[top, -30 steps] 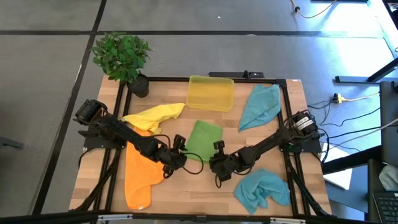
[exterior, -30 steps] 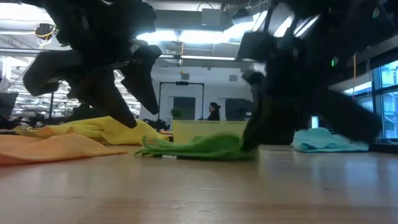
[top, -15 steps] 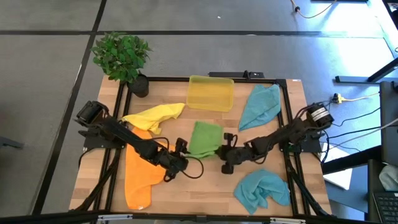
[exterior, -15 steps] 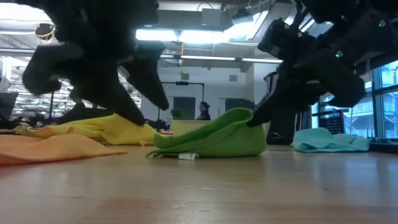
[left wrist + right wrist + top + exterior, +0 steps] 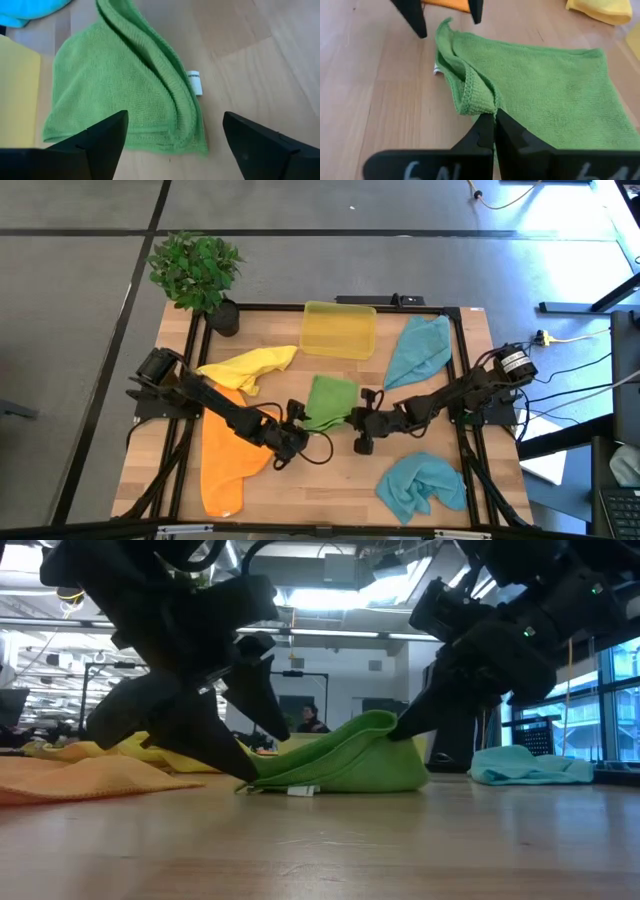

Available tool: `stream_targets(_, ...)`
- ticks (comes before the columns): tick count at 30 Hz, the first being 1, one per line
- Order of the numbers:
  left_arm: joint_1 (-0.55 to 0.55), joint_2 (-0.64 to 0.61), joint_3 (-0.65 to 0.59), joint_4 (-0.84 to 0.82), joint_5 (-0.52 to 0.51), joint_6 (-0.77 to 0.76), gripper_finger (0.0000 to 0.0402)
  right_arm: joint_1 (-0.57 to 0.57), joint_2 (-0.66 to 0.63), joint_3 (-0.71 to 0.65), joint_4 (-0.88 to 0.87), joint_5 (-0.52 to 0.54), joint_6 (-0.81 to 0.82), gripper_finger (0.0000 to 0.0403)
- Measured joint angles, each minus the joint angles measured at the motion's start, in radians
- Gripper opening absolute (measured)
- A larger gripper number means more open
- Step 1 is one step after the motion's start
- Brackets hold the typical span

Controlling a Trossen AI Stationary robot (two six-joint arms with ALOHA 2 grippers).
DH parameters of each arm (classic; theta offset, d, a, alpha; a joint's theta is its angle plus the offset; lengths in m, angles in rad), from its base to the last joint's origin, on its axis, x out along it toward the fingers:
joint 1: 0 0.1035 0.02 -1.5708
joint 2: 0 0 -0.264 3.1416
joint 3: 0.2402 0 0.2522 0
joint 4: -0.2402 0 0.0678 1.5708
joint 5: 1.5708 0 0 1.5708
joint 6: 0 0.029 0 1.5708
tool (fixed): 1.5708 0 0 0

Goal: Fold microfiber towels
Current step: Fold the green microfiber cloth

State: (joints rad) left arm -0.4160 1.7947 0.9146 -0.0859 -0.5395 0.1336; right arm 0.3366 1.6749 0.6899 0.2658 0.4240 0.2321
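A soft green microfiber towel is lain mid-table, just before the translucent yellow plastic bin. Its raised edge is pinched by the right gripper with fingers closed; the left gripper is held wide open, empty, beside it.

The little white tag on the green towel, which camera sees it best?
The left wrist view: the white tag sits plainly beside the green towel's folded edge. The low view shows it small under the towel's front; the right wrist view barely catches it; the high view cannot show it.
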Motion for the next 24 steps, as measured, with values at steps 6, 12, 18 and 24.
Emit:
stream_targets(6,0.000,0.042,0.002,0.005,-0.005,0.013,0.0319,-0.008,0.000,0.001,0.008,0.000,0.002,0.0001)
stream_targets(12,-0.002,0.070,0.005,0.014,-0.087,0.038,0.0316,-0.008,0.000,0.001,0.007,-0.001,0.007,0.0001)
stream_targets(18,0.000,0.073,0.003,0.008,-0.123,0.083,0.0287,-0.008,0.000,0.001,0.007,-0.006,0.011,0.0001)
stream_targets(24,-0.003,0.075,0.001,-0.005,-0.128,0.093,0.0227,-0.008,0.000,0.001,0.007,-0.007,0.011,0.0001)
